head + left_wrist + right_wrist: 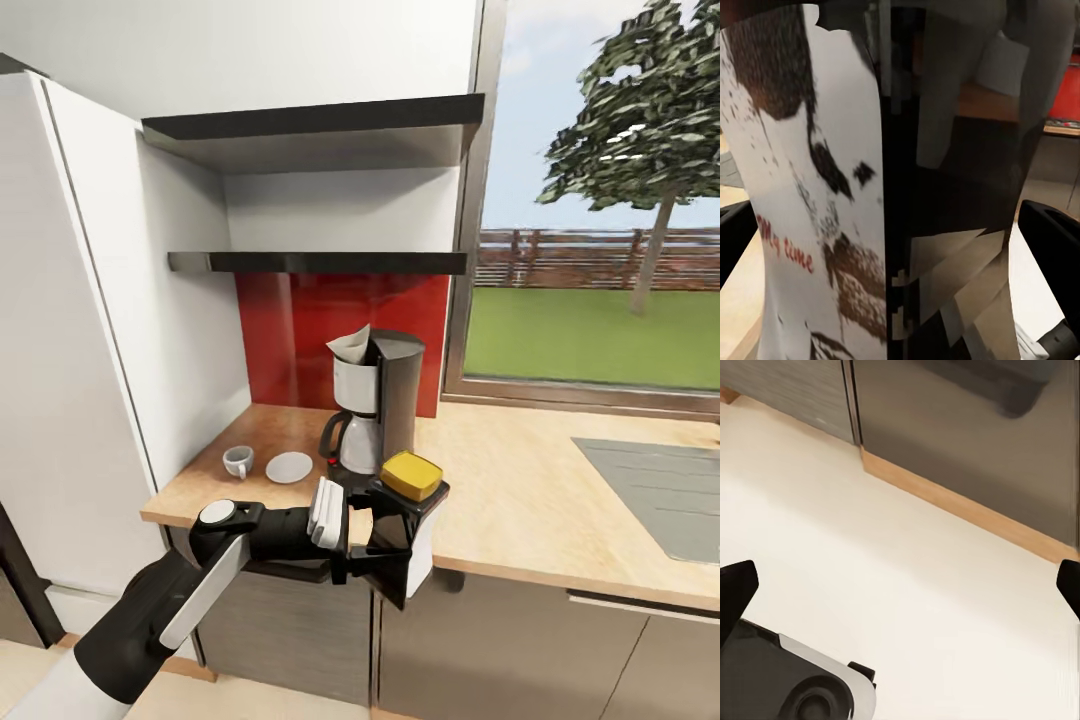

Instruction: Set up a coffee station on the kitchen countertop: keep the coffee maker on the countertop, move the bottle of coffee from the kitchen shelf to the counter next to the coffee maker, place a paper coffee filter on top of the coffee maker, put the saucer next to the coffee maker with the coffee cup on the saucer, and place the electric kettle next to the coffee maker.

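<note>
A wooden countertop [520, 480] is stretching out just beyond the left gripper [385, 535], under two dark shelves and beside a wide window. The coffee maker [385, 410] is standing on it directly behind the gripper, with a paper coffee filter [352, 347] already sitting in its top. Further off to the gripper's left, a white saucer [290, 466] and a small coffee cup [238, 461] are lying side by side, the cup not yet on the saucer.

The left gripper is holding the bottle of coffee [410, 520], a dark and white container with a yellow cap, at the counter's front edge. Its two black fingers [1050, 229] are pressing against the bottle's sides around the middle of the body. The bottle is looking rigid and smooth, so probably slippery; it is likely moderately heavy if full. The mid-body grip seems sound, keeping it upright.

The right gripper [900, 585] is hanging over bare floor beside the cabinets, its fingertips spread wide with nothing between them.
</note>
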Controlling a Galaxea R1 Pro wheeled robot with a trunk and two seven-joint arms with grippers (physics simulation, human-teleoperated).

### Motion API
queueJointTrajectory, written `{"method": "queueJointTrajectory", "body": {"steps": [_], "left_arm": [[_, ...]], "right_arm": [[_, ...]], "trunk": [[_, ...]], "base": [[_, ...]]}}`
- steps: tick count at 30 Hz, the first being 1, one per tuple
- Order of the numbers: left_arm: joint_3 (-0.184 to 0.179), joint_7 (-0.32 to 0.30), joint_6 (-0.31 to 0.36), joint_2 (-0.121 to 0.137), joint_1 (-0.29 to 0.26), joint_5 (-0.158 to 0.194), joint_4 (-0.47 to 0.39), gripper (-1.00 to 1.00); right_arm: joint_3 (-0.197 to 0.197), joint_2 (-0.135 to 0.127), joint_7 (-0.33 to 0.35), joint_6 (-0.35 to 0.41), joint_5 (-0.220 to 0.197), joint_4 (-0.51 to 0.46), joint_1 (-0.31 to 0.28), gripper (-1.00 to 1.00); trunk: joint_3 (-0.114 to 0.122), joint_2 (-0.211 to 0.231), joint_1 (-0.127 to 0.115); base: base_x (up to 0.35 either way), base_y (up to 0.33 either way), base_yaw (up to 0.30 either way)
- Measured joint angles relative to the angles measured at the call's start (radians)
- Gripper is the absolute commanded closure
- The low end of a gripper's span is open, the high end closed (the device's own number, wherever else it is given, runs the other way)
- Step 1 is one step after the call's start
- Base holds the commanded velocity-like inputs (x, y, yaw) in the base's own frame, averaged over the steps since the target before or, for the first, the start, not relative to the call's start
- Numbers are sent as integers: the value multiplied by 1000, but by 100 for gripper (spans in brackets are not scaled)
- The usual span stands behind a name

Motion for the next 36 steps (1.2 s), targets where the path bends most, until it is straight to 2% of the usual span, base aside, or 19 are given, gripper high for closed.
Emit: {"method": "queueJointTrajectory", "body": {"steps": [13, 28, 36], "left_arm": [[0, 0, 0, 0, 0, -1, 0, 100], [0, 0, 0, 0, 0, -1, 0, 100], [0, 0, 0, 0, 0, -1, 0, 100]], "right_arm": [[0, 0, 0, 0, 0, 0, 0, -100], [0, 0, 0, 0, 0, 0, 0, -100], [0, 0, 0, 0, 0, 0, 0, -100]], "trunk": [[0, 0, 0], [0, 0, 0], [0, 0, 0]], "base": [[0, -296, 1], [0, -304, -146], [0, -305, -39]]}}
